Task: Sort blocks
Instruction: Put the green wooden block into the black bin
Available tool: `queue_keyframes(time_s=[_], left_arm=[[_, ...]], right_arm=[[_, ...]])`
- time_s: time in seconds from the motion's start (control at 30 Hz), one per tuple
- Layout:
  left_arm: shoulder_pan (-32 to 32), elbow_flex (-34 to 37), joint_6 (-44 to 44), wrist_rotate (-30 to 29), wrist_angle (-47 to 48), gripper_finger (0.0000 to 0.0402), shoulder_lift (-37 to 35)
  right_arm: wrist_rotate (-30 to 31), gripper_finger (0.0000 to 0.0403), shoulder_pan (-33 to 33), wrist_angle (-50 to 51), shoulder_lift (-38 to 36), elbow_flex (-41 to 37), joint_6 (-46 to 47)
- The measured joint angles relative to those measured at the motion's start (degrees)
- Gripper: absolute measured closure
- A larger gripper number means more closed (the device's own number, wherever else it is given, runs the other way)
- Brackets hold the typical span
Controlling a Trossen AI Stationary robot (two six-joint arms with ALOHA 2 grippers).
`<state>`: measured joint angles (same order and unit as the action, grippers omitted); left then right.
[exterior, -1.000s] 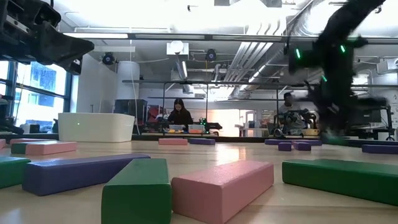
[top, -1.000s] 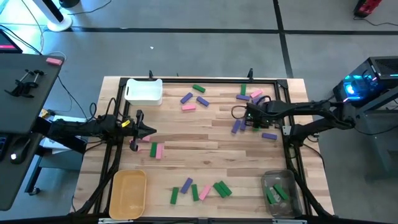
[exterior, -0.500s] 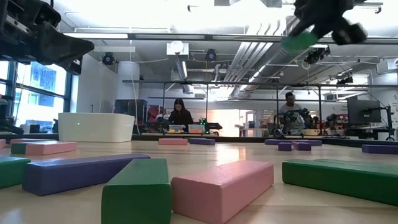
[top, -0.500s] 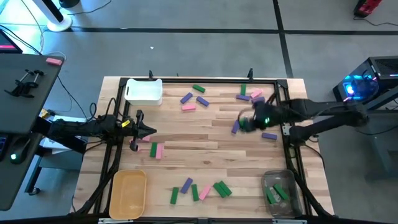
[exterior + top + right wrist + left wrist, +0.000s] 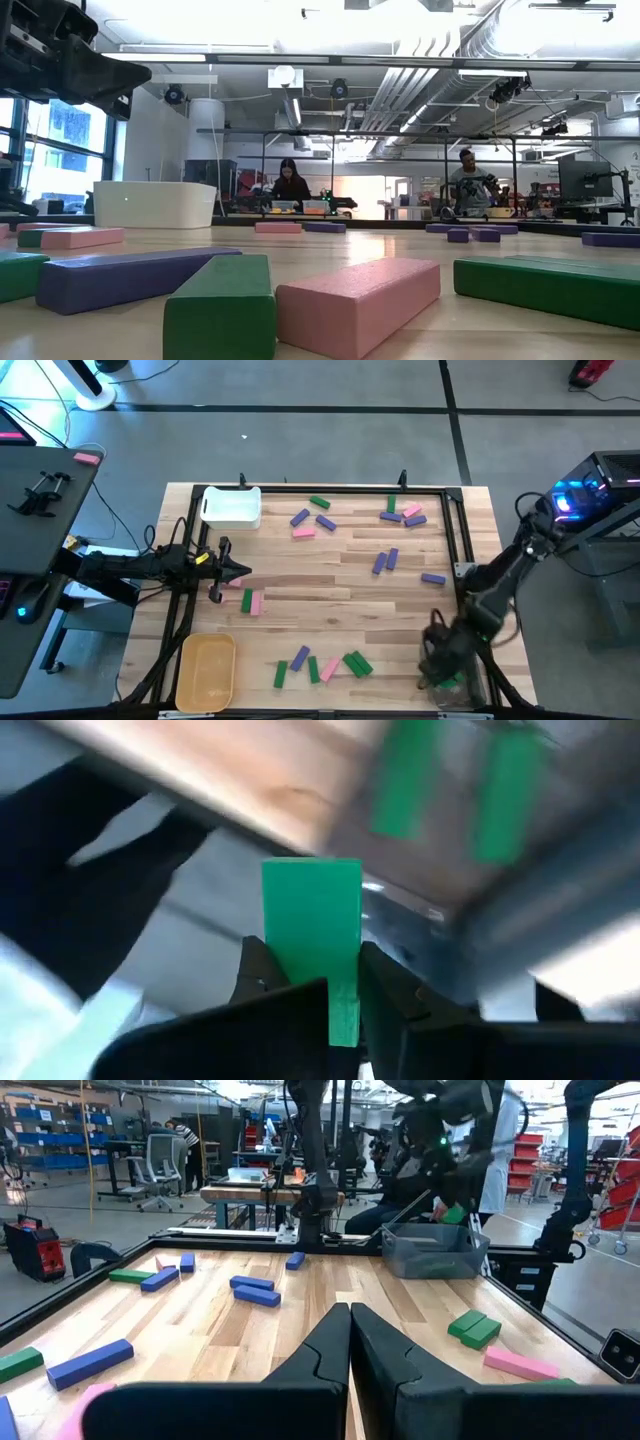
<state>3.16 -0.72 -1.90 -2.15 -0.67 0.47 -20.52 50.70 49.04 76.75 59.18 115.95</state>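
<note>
Nearest the low camera, your loose blocks lie untouched in green, purple and pink. At the near right corner your right gripper now hangs over the clear bin, jaws clamped on a green block; a second ago it was mid-table among the purple pieces, so one pick is made and carried. I judge the release into the bin, which already holds green, is next. Mid-table, your left gripper is shut, empty, and has not moved, beside a pink block. Farther back stands the white bin; many blocks remain unsorted.
</note>
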Motion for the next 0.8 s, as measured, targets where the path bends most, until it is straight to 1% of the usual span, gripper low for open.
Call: queue_keyframes(time_s=[0.1,0.2,0.33,0.43,0.53,0.67,0.8], left_arm=[[0.00,0.00,-0.01,0.00,0.00,0.0401,0.00],[0.00,-0.01,-0.02,0.00,0.00,0.0401,0.00],[0.00,-0.01,-0.01,0.00,0.00,0.0401,0.00],[0.00,0.00,-0.01,0.00,-0.02,0.0401,-0.02],[0.00,-0.01,-0.01,0.00,-0.01,0.0401,0.00],[0.00,-0.01,0.00,0.00,-0.02,0.0401,0.00],[0.00,0.01,-0.02,0.00,0.00,0.0401,0.00]], right_arm=[[0.24,0.0400,4.02,2.25,1.04,0.00,9.74],[0.40,0.0400,5.80,2.78,1.79,0.00,14.08],[0.46,0.0399,5.97,4.07,1.80,-0.01,16.18],[0.48,0.0383,5.59,4.83,1.80,-0.02,15.74],[0.30,0.0349,5.20,4.79,1.80,-0.02,15.56],[-0.14,0.0281,5.04,4.73,1.79,-0.01,14.19],[-3.27,0.0214,5.04,3.96,1.76,0.00,11.15]])
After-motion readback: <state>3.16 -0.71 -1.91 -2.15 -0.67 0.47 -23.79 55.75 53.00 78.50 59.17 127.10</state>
